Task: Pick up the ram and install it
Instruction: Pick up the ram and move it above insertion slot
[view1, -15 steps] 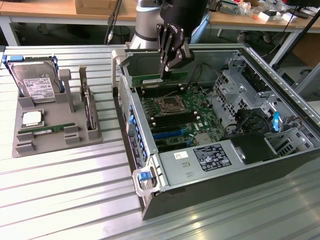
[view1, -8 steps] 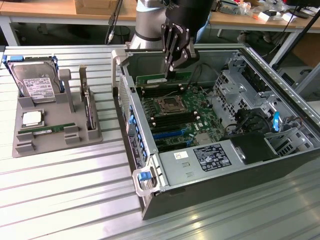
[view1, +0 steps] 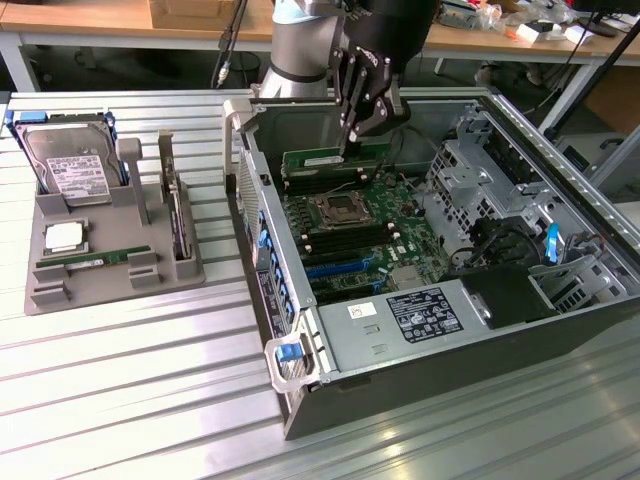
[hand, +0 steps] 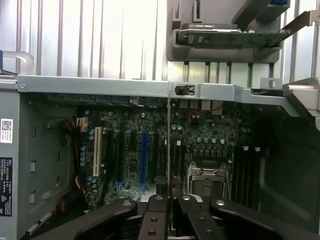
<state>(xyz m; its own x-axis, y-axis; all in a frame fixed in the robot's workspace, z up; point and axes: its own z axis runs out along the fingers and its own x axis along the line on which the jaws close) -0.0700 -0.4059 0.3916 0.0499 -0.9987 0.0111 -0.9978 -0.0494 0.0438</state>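
Two fingers (hand: 155, 220) clamp the ram (hand: 169, 150) (seen edge-on) upright between them, above the motherboard (hand: 130, 145).

Exterior view: bright, even overhead light, no hard shadows. Ribbed metal table (view1: 130, 400) throws broad glare streaks, strongest toward the near edge, w/ soft shade just under the case (view1: 450, 385). The board (view1: 350, 225) inside is well lit & sharp. Background benches (view1: 100, 20) are slightly soft. Wrist view: dimmer inside the case, board readable but murky in the deeper pockets. Table slats beyond are washed out, nearly white. The fingers (hand: 155, 220) sit close to the lens, black w/ little detail & tiny highlights on the screws (hand: 183, 198). The ram (hand: 169, 145) pinched between them reads as a thin, crisp line.
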